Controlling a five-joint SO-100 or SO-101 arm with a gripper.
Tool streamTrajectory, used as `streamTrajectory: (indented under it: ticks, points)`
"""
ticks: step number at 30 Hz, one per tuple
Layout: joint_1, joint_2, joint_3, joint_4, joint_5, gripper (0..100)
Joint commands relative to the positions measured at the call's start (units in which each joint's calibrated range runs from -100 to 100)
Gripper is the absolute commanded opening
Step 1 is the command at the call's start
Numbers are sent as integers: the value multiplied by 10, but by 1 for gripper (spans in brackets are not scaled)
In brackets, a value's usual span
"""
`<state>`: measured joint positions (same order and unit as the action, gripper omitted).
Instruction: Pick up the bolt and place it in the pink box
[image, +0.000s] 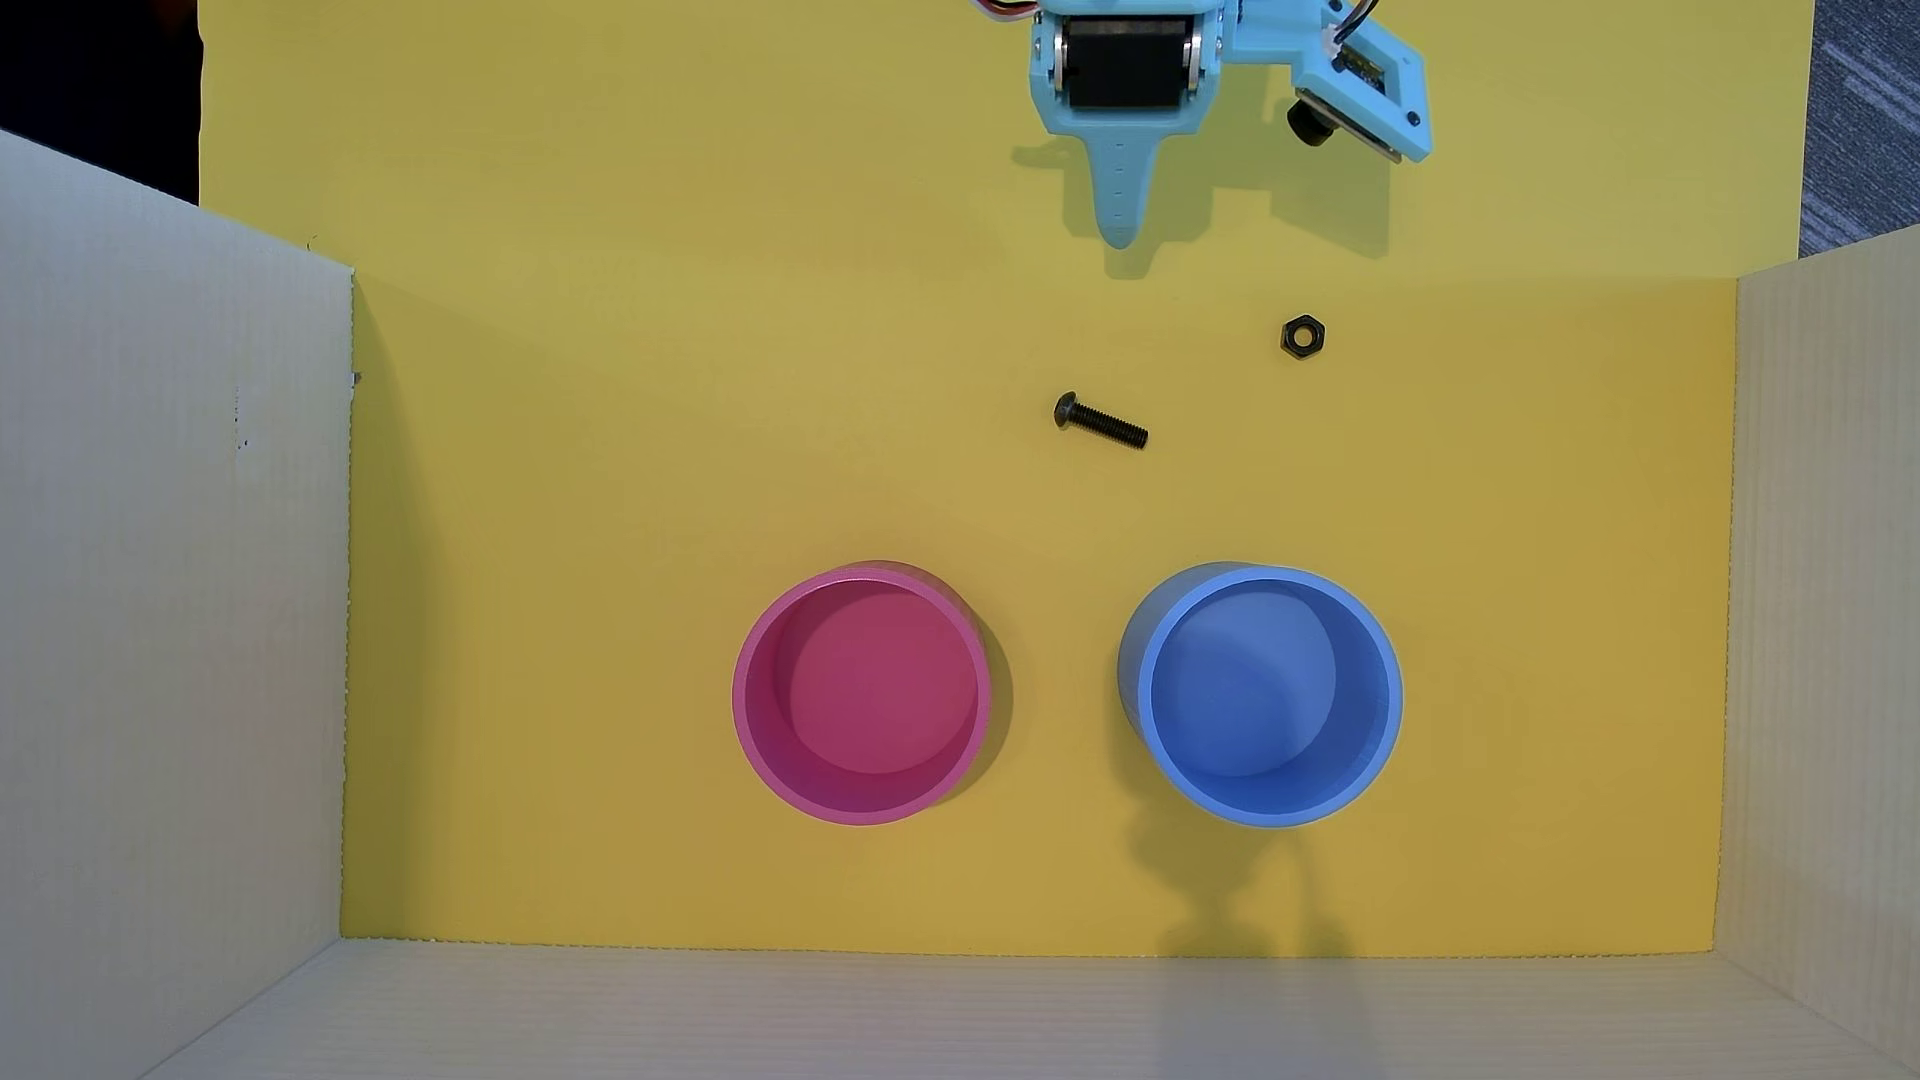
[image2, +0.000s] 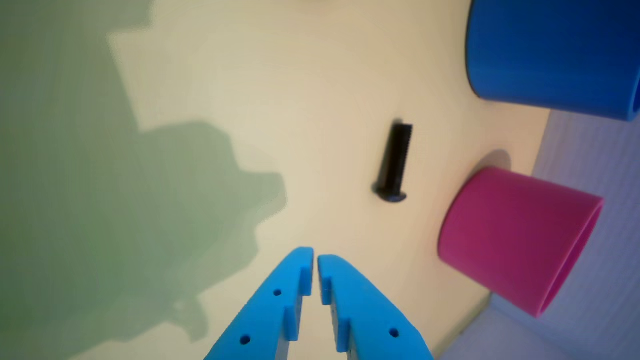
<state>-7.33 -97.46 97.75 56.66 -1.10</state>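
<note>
The bolt, a small black screw, lies flat on the yellow mat in the overhead view, head to the left. It also shows in the wrist view, head toward the gripper. The pink box, a round pink cup, stands empty below and left of the bolt; in the wrist view it is at the right. My light-blue gripper is at the top of the overhead view, well above the bolt. In the wrist view its fingertips nearly touch, shut and empty.
A black hex nut lies right of the bolt. A blue round cup stands right of the pink one, but above it in the wrist view. White cardboard walls bound the mat on the left, right and bottom.
</note>
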Motion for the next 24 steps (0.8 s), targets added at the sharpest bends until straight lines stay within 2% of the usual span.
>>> streamTrajectory:
  ticks: [1,14,18,24]
  points:
    - [3,-2,-13,-3,-3,1]
    - [4,39,-223,2,-16,2]
    - [-3,193,-334,4,-36,2]
    - [3,437,-502,52,-36,2]
